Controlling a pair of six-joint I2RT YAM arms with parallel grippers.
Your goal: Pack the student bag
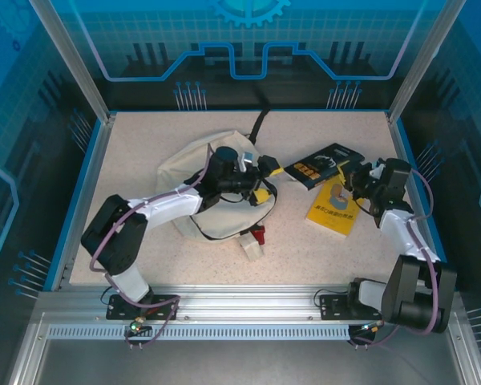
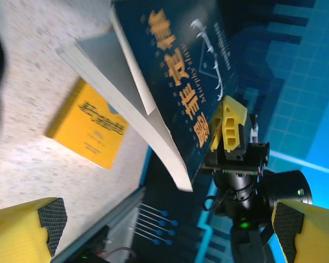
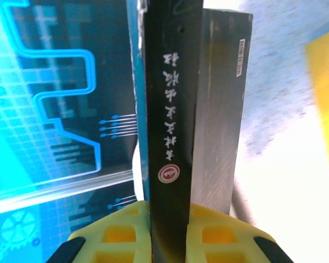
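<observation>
As you look from above, the student bag [image 1: 180, 170] lies left of centre on the table [image 1: 321, 261], your left tool [image 1: 268, 183] at its right edge. From the left wrist, that tool's fingers [image 2: 27, 230] stand wide apart. From the right wrist, your right tool [image 3: 170, 233] clamps the dark book [image 3: 170, 109].

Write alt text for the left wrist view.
A dark blue book is held tilted, gripped at one edge by the right gripper. A yellow book lies flat on the speckled table beyond it, and the left gripper stands wide open in the foreground.
</observation>
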